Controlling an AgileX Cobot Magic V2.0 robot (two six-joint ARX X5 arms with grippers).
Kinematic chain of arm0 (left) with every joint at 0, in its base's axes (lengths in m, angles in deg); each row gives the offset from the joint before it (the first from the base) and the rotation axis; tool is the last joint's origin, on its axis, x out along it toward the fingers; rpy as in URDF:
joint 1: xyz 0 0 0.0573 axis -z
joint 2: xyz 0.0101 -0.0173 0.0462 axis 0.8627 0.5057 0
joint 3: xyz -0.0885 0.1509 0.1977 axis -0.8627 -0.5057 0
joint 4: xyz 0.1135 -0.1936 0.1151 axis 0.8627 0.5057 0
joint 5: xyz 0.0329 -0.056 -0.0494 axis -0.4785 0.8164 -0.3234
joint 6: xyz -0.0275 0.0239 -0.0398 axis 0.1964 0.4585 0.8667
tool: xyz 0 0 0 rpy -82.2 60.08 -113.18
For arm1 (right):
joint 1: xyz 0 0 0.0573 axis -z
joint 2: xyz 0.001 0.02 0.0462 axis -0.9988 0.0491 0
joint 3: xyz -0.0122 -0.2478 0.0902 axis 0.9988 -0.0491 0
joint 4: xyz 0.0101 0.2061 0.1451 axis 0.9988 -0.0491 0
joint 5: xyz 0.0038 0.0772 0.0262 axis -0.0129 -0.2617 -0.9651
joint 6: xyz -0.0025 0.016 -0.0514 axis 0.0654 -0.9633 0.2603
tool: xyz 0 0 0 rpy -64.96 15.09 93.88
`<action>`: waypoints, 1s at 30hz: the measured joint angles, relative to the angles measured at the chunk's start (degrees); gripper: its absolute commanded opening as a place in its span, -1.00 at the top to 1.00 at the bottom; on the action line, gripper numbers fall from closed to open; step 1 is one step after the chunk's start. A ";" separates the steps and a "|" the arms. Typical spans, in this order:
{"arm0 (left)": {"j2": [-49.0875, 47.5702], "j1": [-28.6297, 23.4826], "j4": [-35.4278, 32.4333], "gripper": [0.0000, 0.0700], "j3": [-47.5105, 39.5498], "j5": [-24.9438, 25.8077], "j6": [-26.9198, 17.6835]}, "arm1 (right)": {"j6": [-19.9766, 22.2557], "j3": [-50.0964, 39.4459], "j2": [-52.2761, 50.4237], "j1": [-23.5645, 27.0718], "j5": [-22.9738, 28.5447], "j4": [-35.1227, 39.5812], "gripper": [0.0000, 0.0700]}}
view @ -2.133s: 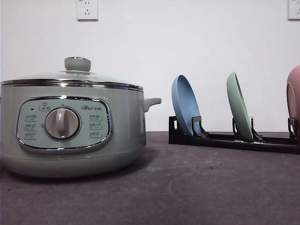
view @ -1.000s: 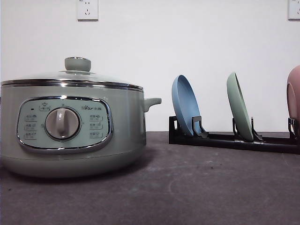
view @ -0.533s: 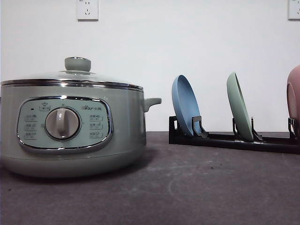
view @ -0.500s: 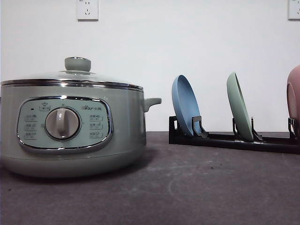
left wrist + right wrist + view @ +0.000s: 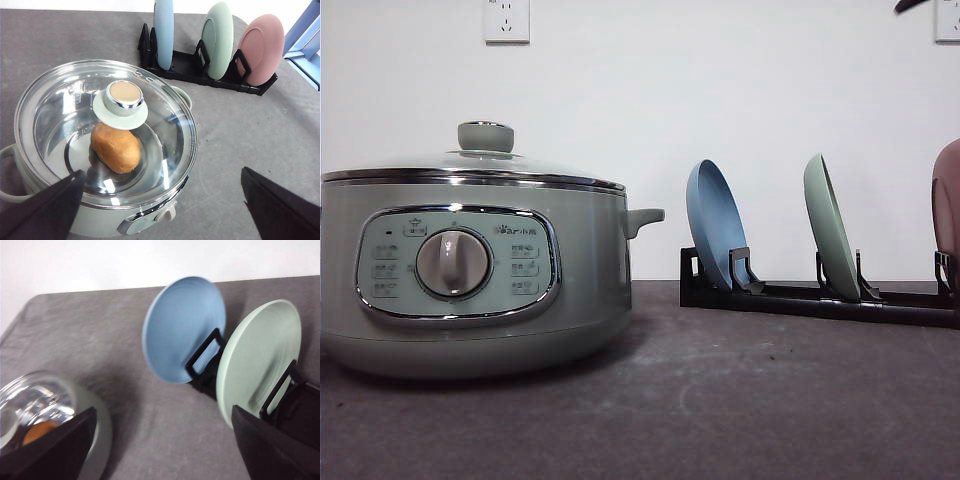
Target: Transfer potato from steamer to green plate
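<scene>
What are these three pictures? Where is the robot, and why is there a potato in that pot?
A robot with two arms took them. One camera looks forward over the table. The other two sit on the robot's wrists; the dark shapes at the bottom are its open grippers, left and right, holding nothing. The pot is a steamer with a glass lid still on. The potato sits inside. Three plates stand in a black rack: blue, green plate and pink. The potato should end up on the green one.

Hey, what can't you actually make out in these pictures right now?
- Front view: the potato is hidden by the steamer wall.
- Front view: the pink plate is cut off by the edge.
- Right wrist view: the green plate is motion-blurred.
- Front view: panel labels too small.
</scene>
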 measured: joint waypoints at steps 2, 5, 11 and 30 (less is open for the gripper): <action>0.00 0.00 0.00 -0.82 0.00 0.00 0.00 | 0.00 1.69 3.41 -0.02 0.54 0.60 -0.55; 0.00 0.00 0.02 -0.82 0.00 0.00 0.00 | -0.17 2.81 8.00 -0.20 1.32 3.21 -0.55; 0.00 0.00 0.01 -0.82 0.00 0.00 0.00 | -1.38 2.89 14.90 -0.38 3.57 8.31 -0.53; 0.00 0.00 0.02 -0.82 0.00 0.00 0.00 | -6.05 2.89 24.92 -0.36 4.51 16.43 0.30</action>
